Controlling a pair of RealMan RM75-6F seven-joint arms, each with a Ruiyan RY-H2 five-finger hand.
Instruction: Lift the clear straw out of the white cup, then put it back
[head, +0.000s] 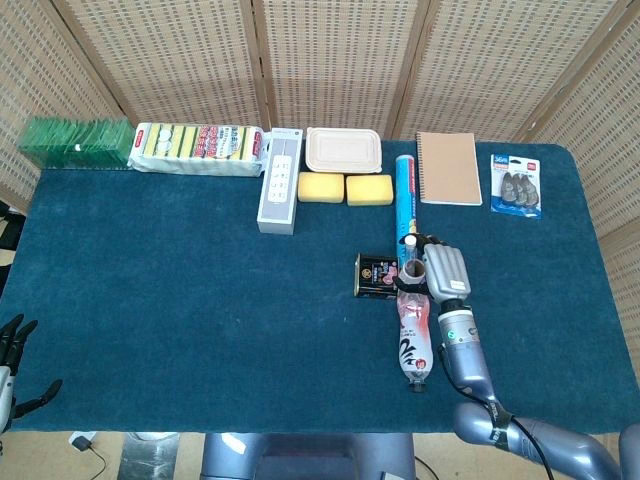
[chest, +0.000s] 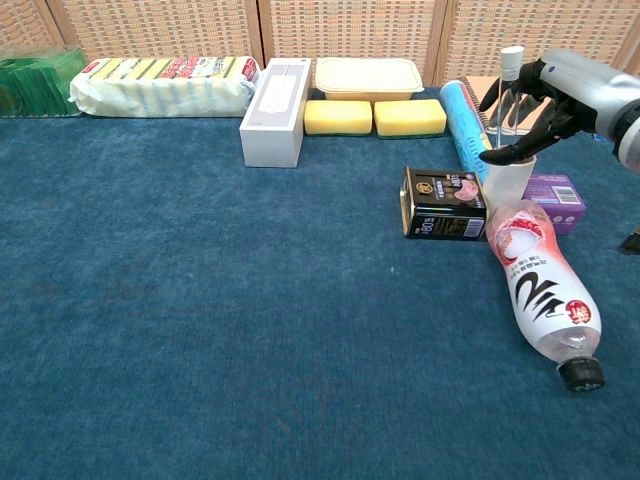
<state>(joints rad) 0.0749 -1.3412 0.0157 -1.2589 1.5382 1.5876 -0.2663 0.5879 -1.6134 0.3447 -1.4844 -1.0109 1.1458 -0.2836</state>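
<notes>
- The clear plastic straw (chest: 510, 98) is standing upright in the small white cup (chest: 508, 182), its capped top poking well above the rim.
- The cup is sitting between the black tin box (chest: 443, 203) and the purple carton (chest: 555, 197), with the toppled pink-labelled bottle (chest: 538, 288) touching its base.
- The right hand (chest: 545, 100) is reaching in around the straw's upper half, dark fingers (chest: 505, 154) curving just over the rim; whether they are actually pinching the straw I cannot tell.
- The left hand (head: 14, 360) is idling at the table's near left edge, fingers spread, holding nothing.
- The straw is probably light, thin and slick, likely bending under pressure, so a gentle pinch high on the shaft, pulling straight up, seems safest.
- The cup looks light enough to tip.
</notes>
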